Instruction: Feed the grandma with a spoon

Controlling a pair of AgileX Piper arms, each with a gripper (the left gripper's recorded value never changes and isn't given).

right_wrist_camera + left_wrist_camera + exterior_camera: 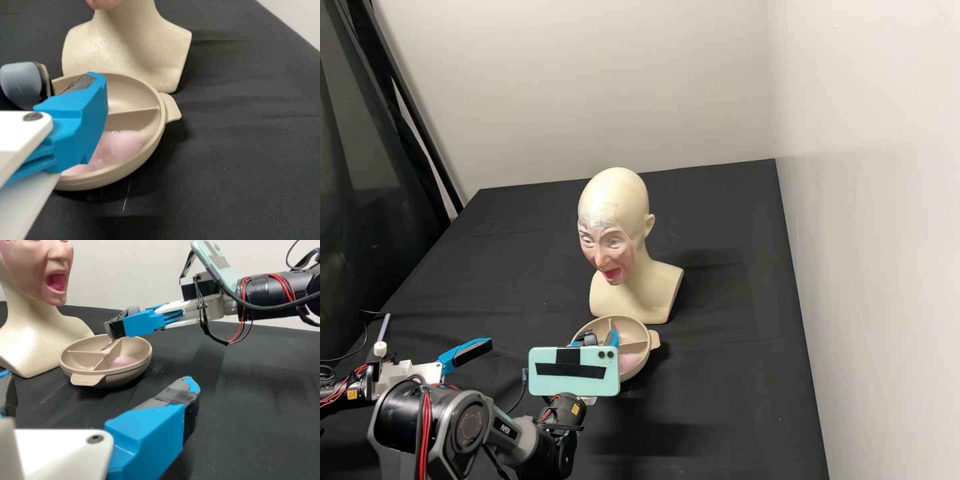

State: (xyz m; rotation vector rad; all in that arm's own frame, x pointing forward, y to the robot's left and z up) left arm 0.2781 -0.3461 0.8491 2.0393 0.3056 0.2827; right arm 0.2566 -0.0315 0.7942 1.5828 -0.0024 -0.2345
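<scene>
**Q:** High view: layout and step in hand?

**A:** The mannequin head (pixel 618 243) stands mid-bench (pixel 733 320) with its mouth (pixel 611 272) open. The divided bowl (pixel 639 331) sits just in front of its bust, with pink food (pixel 629 362) in the compartment farthest from the head. The right end effector (pixel 595 339) hangs over the bowl. The left end effector (pixel 468 351) rests farther from the head than the bowl, apart from both. Judged step: scooping. Feeding has not yet begun.

**Q:** Left wrist view: end effector states?

**A:** Left: fingers (pixel 160 422) spread wide, holding nothing. Right: tip low over the bowl on the side away from the head. Whether it is spread or closed cannot be told, nor whether it holds a spoon.

**Q:** Right wrist view: what does the next move call for?

**A:** The food lies on the bowl's side away from the bust. The next move calls for loading food and lifting it level. It must then rise to the mouth, which is well above the bowl rim.

**Q:** Markings?

**A:** A mint-green smartphone (pixel 573 381) on the right wrist carries black tape strips (pixel 570 371). There is small white print (pixel 505 430) on a right-arm link and yellow stickers (pixel 575 409) near the wrists. These are not transcribed.
</scene>
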